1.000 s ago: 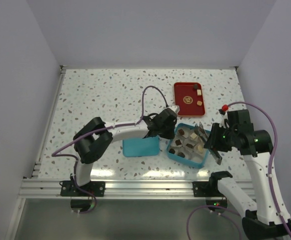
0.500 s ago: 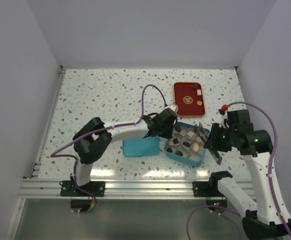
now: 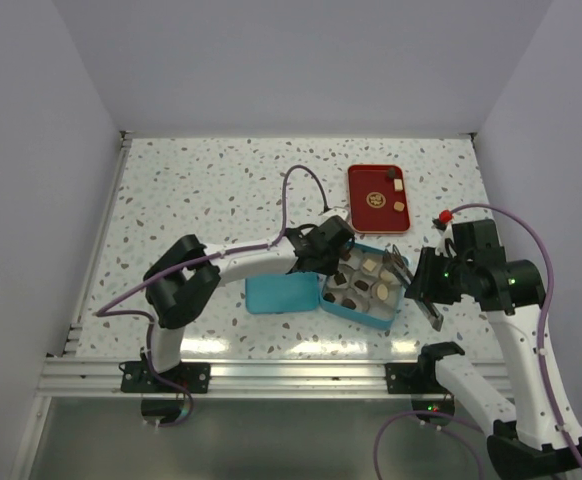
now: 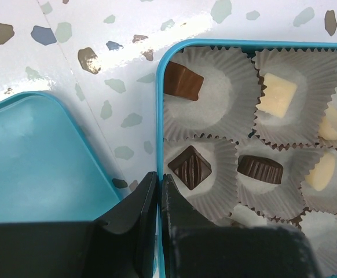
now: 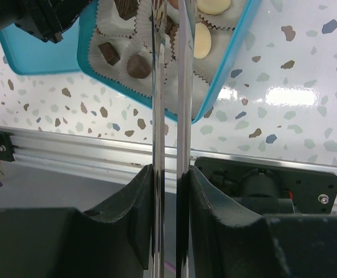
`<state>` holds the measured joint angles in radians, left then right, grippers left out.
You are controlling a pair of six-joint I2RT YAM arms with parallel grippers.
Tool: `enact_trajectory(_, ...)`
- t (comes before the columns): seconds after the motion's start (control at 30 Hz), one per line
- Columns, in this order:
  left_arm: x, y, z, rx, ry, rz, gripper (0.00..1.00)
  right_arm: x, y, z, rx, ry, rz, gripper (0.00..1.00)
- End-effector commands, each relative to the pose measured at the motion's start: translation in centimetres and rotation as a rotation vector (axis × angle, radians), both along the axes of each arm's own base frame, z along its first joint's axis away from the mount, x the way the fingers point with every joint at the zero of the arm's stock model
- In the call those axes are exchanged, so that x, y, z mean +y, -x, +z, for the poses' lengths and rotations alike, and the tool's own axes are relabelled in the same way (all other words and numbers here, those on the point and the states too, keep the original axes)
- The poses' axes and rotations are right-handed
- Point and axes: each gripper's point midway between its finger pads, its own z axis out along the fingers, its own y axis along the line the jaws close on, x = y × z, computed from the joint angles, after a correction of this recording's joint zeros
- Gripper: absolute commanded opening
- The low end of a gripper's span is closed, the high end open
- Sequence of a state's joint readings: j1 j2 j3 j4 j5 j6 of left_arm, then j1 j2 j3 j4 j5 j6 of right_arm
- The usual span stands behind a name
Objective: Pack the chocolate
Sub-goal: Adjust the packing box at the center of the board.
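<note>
While the left hand point(image 4: 159, 179) clamps a wall of the open teal box point(image 4: 160, 104), its crinkled paper cups point(image 4: 215, 75) holding small brown and cream chocolate pieces point(image 4: 190, 167), and the right hand point(image 5: 169, 174) grips long steel tweezers point(image 5: 183, 87) above it, a jerk on that wall could tip them out.

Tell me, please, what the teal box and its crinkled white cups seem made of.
The teal rounded-corner box looks like thin painted metal, possibly plastic: smooth satin sheen, slim rim. The crinkled white cups look like matte pleated paper, by their fluted edges.
</note>
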<state>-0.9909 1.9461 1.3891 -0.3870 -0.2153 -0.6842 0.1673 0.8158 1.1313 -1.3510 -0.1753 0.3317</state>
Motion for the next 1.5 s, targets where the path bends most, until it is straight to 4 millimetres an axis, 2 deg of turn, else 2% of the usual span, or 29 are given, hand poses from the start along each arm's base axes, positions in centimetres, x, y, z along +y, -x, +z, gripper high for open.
enact_trajectory(0.0,1.2,-0.3,1.9,-0.032,-0.038,0.021,0.0,-0.3,4.3,-0.5,0.145,0.013,0.033,0.23)
enact_trajectory(0.3,2.4,-0.8,2.8,-0.06,-0.063,0.069,0.0,-0.2,4.3,-0.4,0.141,0.013,0.049,0.24)
enact_trajectory(0.47,3.1,-1.1,2.7,-0.056,-0.083,0.092,0.0,-0.1,4.4,-0.4,0.139,0.012,0.056,0.24)
enact_trajectory(0.8,4.9,-2.7,3.4,-0.077,-0.09,0.161,0.0,0.1,4.8,-0.6,0.148,0.003,0.078,0.23)
enact_trajectory(1.0,5.7,-3.6,3.1,-0.074,-0.096,0.189,0.0,0.9,5.2,-1.0,0.177,-0.021,0.133,0.23)
enact_trajectory(1.3,5.1,-4.0,3.6,-0.085,-0.066,0.182,0.0,1.6,5.8,-1.7,0.227,-0.031,0.198,0.21)
enact_trajectory(1.43,4.9,-4.2,4.0,-0.096,-0.054,0.176,0.18,1.8,6.4,-2.0,0.256,-0.033,0.222,0.21)
enact_trajectory(1.47,4.9,-4.3,4.0,-0.099,-0.055,0.175,0.26,1.7,6.6,-2.0,0.267,-0.031,0.223,0.21)
